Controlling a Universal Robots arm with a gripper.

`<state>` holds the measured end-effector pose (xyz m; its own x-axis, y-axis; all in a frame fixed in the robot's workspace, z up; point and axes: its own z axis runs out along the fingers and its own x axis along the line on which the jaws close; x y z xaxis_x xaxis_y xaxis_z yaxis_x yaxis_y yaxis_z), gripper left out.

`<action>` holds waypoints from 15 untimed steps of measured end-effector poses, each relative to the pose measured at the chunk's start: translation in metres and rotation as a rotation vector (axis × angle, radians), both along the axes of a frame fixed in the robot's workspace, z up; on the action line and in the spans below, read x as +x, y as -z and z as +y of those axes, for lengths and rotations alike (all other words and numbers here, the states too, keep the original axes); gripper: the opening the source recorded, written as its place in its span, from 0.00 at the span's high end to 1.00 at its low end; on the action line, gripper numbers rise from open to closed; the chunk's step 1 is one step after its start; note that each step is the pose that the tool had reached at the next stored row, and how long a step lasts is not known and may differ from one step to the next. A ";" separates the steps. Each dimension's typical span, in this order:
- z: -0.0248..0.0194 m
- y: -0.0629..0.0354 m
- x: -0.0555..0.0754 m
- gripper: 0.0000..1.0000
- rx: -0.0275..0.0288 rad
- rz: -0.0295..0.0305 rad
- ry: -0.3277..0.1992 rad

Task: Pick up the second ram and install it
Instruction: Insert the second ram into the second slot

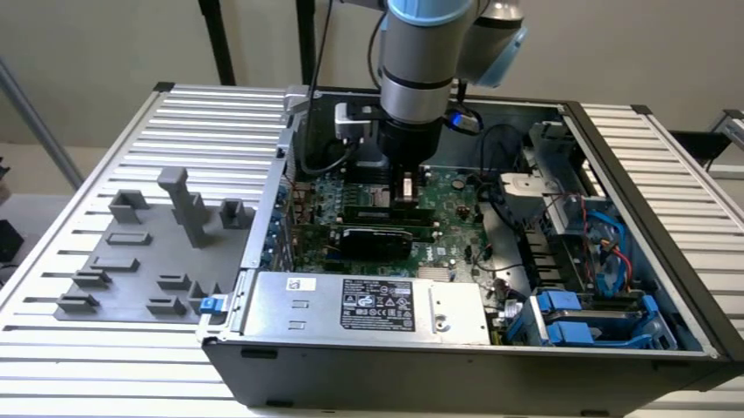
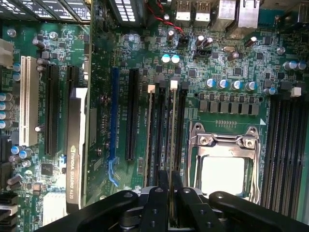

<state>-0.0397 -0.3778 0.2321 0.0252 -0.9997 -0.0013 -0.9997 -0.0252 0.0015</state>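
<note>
My gripper hangs low over the motherboard inside the open computer case. Its two black fingers stand close together, shut on the second ram. I see the ram edge-on as a thin pale line. It runs along the black memory slots beside the CPU socket, level with the white latches. I cannot tell whether it is seated in a slot. In the exterior view the gripper points straight down at the middle of the board.
A graphics card stands beside the long black expansion slots. More memory slots lie beyond the socket. The power supply and blue drive cage fill the case's near side. Grey fixture blocks sit on the slatted table.
</note>
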 end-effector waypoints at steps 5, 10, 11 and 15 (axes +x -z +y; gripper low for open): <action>-0.0002 0.0010 0.000 0.86 0.0000 0.0000 0.007; -0.0004 0.0018 0.000 0.86 0.0002 0.0000 0.007; -0.0004 0.0021 0.000 0.86 0.0002 0.0000 0.007; -0.0004 0.0034 0.000 0.86 0.0004 0.0000 0.007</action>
<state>-0.0397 -0.3782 0.2287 0.0180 -0.9998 -0.0017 -0.9998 -0.0180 0.0015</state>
